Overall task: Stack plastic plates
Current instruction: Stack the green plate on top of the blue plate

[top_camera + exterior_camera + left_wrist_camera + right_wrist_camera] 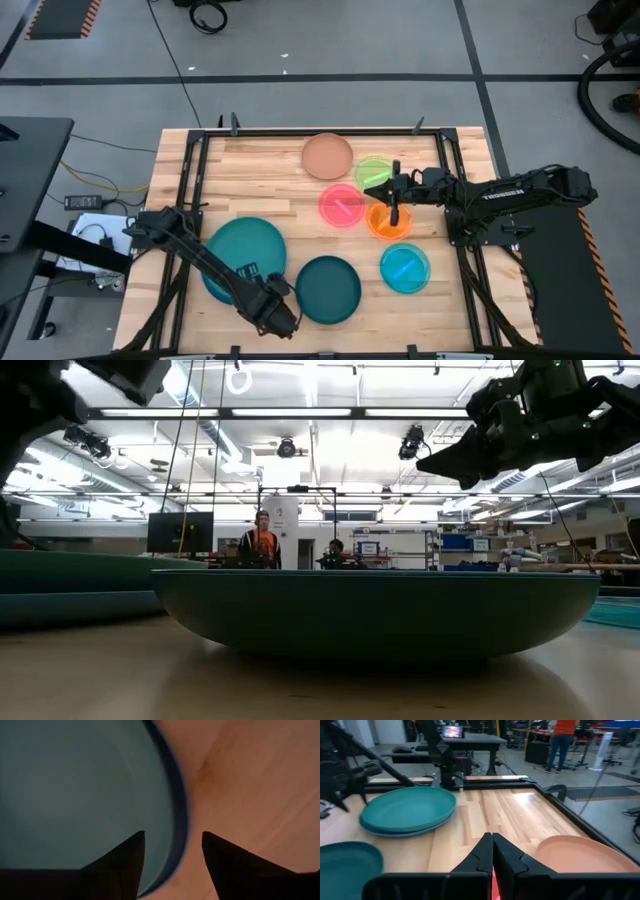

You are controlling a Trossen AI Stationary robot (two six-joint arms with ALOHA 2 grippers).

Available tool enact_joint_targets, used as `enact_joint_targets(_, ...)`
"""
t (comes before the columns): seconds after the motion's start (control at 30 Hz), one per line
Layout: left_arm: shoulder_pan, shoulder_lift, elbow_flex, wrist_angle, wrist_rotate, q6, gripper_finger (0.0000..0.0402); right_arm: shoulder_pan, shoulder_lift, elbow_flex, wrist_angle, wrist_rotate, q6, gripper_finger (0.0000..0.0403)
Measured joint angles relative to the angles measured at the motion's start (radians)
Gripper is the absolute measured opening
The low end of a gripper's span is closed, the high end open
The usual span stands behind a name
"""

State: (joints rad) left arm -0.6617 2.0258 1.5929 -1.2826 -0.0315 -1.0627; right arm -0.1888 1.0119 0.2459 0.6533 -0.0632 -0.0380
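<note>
**Inspector:** State the position of the large plates.

**Assistant:** The teal plate [245,252] sits on top of the blue plate [210,287] at the near left of the table [250,165]; only a sliver of blue rim shows beneath it. The dark-teal plate [328,290] lies just beside that pair, to their right, flat on the wood.

**Inspector:** And the left gripper?

**Assistant:** The left gripper [280,318] is low at the near edge, at the rim of the stacked pair. Its wrist view shows the fingers [117,865] apart, with the blue rim running between them. They are not clamped on anything.

**Inspector:** The right side?

**Assistant:** The right gripper [383,190] hangs above the small plates, its fingers [480,855] pressed together and holding nothing. Below it lie the pink plate [342,207], the green plate [373,171] and the orange plate [390,221], close together; pink and orange touch or overlap. The cyan plate [405,268] lies apart, nearer the front. The tan plate [328,156] rests at the far edge, beside the green one.

**Inspector:** Anything beyond the table?

**Assistant:** A person [263,542] in orange stands far back in the room.
</note>
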Motion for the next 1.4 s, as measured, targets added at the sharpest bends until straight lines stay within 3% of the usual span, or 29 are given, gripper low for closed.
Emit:
enact_joint_targets(0.17, 0.009, 0.0, 0.019, -0.119, -0.079, 0.052, 0.0184, 0.006, 0.0, 0.0, 0.002, -0.01, 0.011, 0.0011)
enact_joint_targets(0.3, 0.009, 0.0, 0.012, -0.116, -0.176, 0.11, 0.0172, 0.006, 0.0, 0.0, 0.001, -0.016, 0.012, 0.0011)
enact_joint_targets(0.53, 0.029, -0.002, -0.138, -0.063, -0.194, 0.133, 0.0152, 0.006, 0.0, 0.0, 0.0, -0.044, 0.012, 0.0011)
enact_joint_targets(0.77, 0.045, -0.131, -0.302, 0.144, -0.211, 0.102, 0.0141, 0.006, 0.001, 0.0, 0.006, -0.044, 0.005, 0.0011)
enact_joint_targets(0.93, 0.068, -0.288, -0.455, 0.225, -0.236, 0.015, 0.0141, 0.006, 0.001, 0.0, 0.007, -0.045, -0.008, 0.0011)
enact_joint_targets(1.07, 0.111, -0.398, -0.62, 0.418, -0.255, -0.049, 0.0141, 0.006, 0.001, 0.0, 0.01, -0.045, -0.01, 0.0011)
enact_joint_targets(1.2, 0.147, -0.442, -0.754, 0.608, -0.255, -0.08, 0.0141, 0.006, 0.001, 0.0, 0.011, -0.045, -0.01, 0.0011)
enact_joint_targets(1.4, 0.161, -0.451, -0.802, 0.646, -0.202, -0.136, 0.0141, 0.006, 0.001, 0.0, 0.007, -0.045, -0.01, 0.0011)
